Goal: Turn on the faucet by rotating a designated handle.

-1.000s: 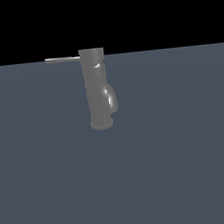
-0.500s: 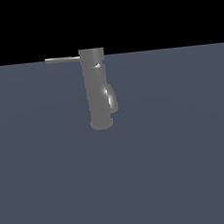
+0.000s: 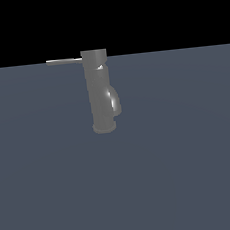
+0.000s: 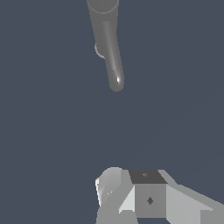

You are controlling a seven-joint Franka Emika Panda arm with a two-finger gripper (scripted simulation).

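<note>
The faucet [image 3: 99,91] is a dull grey upright cylinder on a flared base, with a short shiny spout [image 3: 114,101] bulging toward the exterior view's right. The handle [image 3: 64,61] is a thin flat bar that sticks out level from the cylinder's top toward the exterior view's left. The wrist view looks down on the faucet [image 4: 104,26] and its spout [image 4: 114,70]; the handle does not show there. My gripper [image 4: 129,183] shows only in the wrist view, well apart from the faucet and touching nothing. Its white and grey fingers [image 4: 111,186] sit close together, and no gap is visible between them.
The faucet stands on a flat blue-grey surface [image 3: 183,170] that runs all around it. A black background lies above the surface's far edge. No other objects are in view.
</note>
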